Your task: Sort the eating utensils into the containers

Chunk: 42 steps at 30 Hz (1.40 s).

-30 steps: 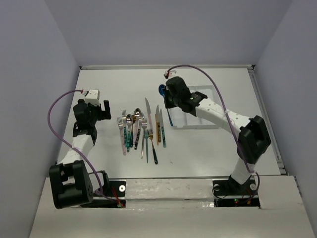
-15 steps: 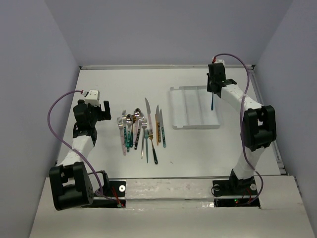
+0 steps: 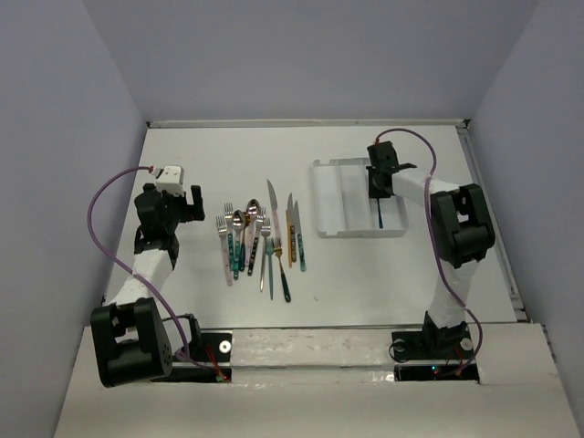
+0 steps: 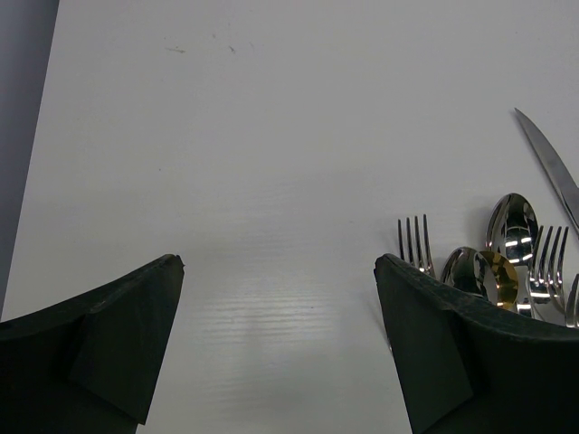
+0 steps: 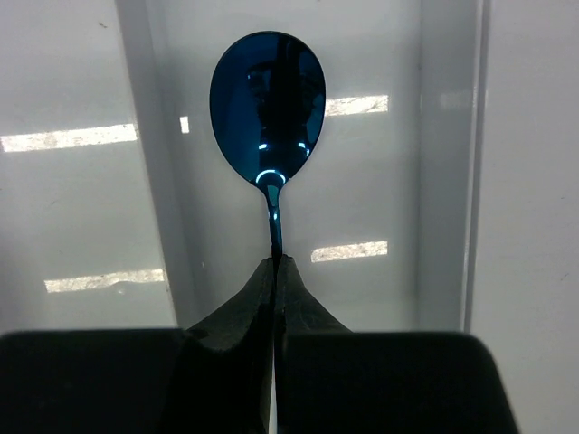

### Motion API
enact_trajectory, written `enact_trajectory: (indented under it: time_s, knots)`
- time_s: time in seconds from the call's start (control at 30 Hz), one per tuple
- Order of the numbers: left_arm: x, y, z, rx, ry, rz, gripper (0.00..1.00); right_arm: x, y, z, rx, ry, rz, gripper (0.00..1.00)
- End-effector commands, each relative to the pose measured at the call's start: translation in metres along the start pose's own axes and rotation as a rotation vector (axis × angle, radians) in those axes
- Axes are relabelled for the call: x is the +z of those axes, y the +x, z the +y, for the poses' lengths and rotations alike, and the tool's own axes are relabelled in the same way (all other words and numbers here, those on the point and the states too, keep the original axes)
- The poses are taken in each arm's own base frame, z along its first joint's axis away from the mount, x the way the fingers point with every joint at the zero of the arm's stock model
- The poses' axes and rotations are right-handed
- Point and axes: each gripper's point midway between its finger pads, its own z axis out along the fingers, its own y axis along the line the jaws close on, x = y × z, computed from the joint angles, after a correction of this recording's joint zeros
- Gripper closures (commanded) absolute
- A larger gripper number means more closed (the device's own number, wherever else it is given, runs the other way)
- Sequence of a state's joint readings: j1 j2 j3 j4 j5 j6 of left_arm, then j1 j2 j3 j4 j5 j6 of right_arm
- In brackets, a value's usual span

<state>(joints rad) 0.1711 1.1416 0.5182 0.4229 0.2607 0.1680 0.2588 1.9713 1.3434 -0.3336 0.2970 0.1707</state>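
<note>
The pile of eating utensils [image 3: 258,239] lies on the table, left of the middle: forks, spoons and knives in silver, teal, pink and orange. The white three-compartment tray [image 3: 339,196] lies to their right. My right gripper [image 3: 379,180] is shut on the thin handle of the blue spoon [image 3: 379,210] and holds it over the tray's right compartment. In the right wrist view the gripper [image 5: 275,262] pinches the handle just below the blue spoon's bowl [image 5: 268,108], above the tray floor [image 5: 380,181]. My left gripper [image 3: 180,203] is open and empty, left of the pile.
In the left wrist view the open gripper [image 4: 280,271] frames bare table, with fork tines and spoon bowls [image 4: 507,231] and a knife blade [image 4: 547,163] at the right. Grey walls close in the table on the left, back and right.
My right arm carried the blue spoon from beside the pile to the back right corner, then a little left and nearer, over the tray. The left arm has not moved.
</note>
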Motion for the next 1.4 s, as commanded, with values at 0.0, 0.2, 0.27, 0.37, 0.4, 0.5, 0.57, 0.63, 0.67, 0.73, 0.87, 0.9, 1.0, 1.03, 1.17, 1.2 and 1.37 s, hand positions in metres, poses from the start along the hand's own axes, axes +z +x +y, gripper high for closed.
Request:
enact_trajectory:
  time_s: [0.0,0.2,0.27,0.37,0.4,0.5,0.57,0.63,0.67,0.73,0.87,0.9,1.0,1.03,1.17,1.2,1.37]
  knots:
    - [0.000,-0.011,0.002,0.017,-0.007,-0.049,0.01,-0.005,-0.006,0.022,0.021,-0.033,-0.036,1.00]
    - [-0.001,-0.013,0.002,0.019,-0.010,-0.054,0.01,-0.003,-0.002,0.023,0.052,-0.024,-0.013,1.00]
    - [-0.001,-0.012,0.002,0.018,-0.009,-0.053,0.01,-0.003,-0.001,0.025,0.061,-0.030,-0.006,0.95]
    - [-0.001,-0.013,0.003,0.020,-0.010,-0.056,0.01,-0.004,0.001,0.026,0.064,-0.038,0.006,0.67]
    - [-0.001,-0.014,0.003,0.020,-0.010,-0.057,0.01,-0.006,-0.001,0.026,0.066,-0.040,0.005,0.65]
    - [-0.002,-0.012,0.002,0.020,-0.010,-0.054,0.01,-0.014,-0.007,0.026,0.068,-0.046,-0.004,0.64]
    - [-0.001,-0.013,0.002,0.020,-0.007,-0.055,0.01,-0.025,-0.018,0.025,0.073,-0.057,-0.033,0.62]
    - [-0.001,-0.013,0.002,0.021,-0.007,-0.056,0.01,-0.034,-0.024,0.024,0.068,-0.065,-0.042,0.61]
    - [-0.001,-0.014,0.002,0.022,-0.007,-0.058,0.01,-0.042,-0.031,0.022,0.069,-0.064,-0.056,0.61]
    - [-0.001,-0.014,0.002,0.024,-0.009,-0.059,0.01,-0.053,-0.039,0.017,0.067,-0.055,-0.078,0.60]
    - [-0.001,-0.014,0.002,0.023,-0.007,-0.058,0.01,-0.096,-0.058,0.039,0.024,-0.084,-0.162,0.56]
    - [-0.001,-0.012,0.002,0.021,-0.008,-0.053,0.01,-0.114,-0.063,0.045,0.008,-0.090,-0.199,0.55]
    - [0.000,-0.011,0.003,0.022,-0.012,-0.050,0.01,-0.162,-0.055,0.110,-0.096,-0.205,-0.257,0.48]
    - [0.000,-0.011,0.003,0.023,-0.014,-0.051,0.01,-0.173,-0.048,0.130,-0.123,-0.255,-0.258,0.47]
    - [0.001,-0.010,0.005,0.022,-0.021,-0.046,0.01,-0.196,0.001,0.212,-0.240,-0.423,-0.194,0.46]
    - [0.001,-0.008,0.005,0.022,-0.021,-0.043,0.01,-0.198,0.019,0.226,-0.266,-0.449,-0.155,0.48]
    - [0.000,-0.011,0.005,0.022,-0.022,-0.052,0.01,-0.164,0.063,0.247,-0.306,-0.432,-0.016,0.53]
